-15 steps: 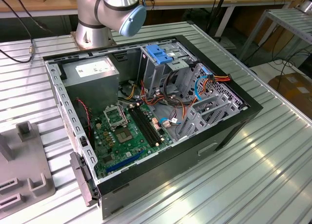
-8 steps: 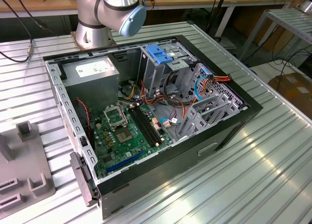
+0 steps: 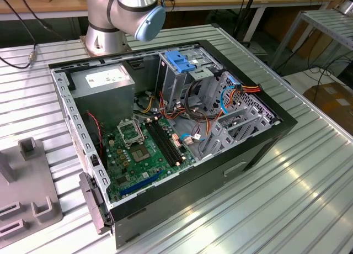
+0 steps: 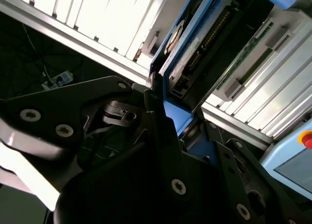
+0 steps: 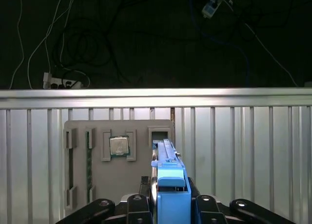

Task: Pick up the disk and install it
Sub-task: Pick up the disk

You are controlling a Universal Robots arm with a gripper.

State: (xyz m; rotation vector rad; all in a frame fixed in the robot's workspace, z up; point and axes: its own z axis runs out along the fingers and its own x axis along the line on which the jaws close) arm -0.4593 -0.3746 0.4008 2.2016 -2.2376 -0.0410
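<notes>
The disk (image 5: pixel 169 182) appears edge-on in the first wrist view, a thin metal slab in blue plastic carrier rails. My gripper (image 5: pixel 170 207) is shut on it, one black finger (image 5: pixel 139 204) on each side of the blue carrier. In the second wrist view the disk (image 4: pixel 202 39) shows its dark underside and connector row, and the gripper (image 4: pixel 165 114) clamps its blue rail. It hangs over a grey fixture plate (image 5: pixel 122 185) on the slatted table; whether it touches the plate I cannot tell.
An open computer case (image 3: pixel 259 149) lies on the slatted metal table, with motherboard (image 3: pixel 143 149), grey power-supply box (image 3: pixel 105 83) and a metal drive cage with blue latch (image 3: pixel 179 61). The fixture plate (image 3: pixel 27 210) lies at the exterior view's left and holds a processor chip (image 5: pixel 119 146). Beyond the table edge (image 5: pixel 156 93) are floor cables.
</notes>
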